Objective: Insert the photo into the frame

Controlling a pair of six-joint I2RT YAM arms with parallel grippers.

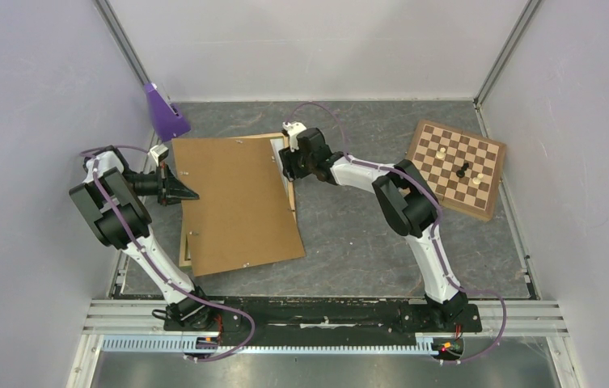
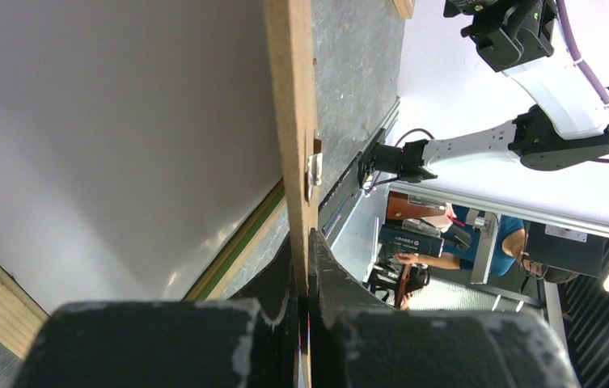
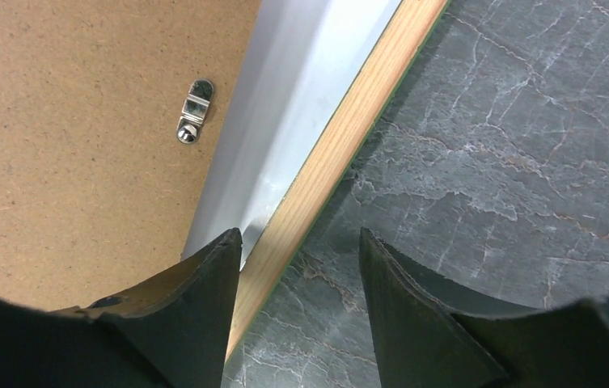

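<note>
Our left jaws clench the panel's (image 1: 236, 202) left edge, skewed over the frame (image 3: 340, 153). The photo (image 2: 123, 137) lies inside, white back up, long axis running away from us. Our right jaws, released, straddle the right rail.

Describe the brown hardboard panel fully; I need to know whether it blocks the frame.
The hardboard panel is a thin, plain brown speckled rectangle with small metal turn clips near its edges. It lies skewed over the frame, covering most of it. The left gripper is shut on its left edge, which is raised well up.
</note>
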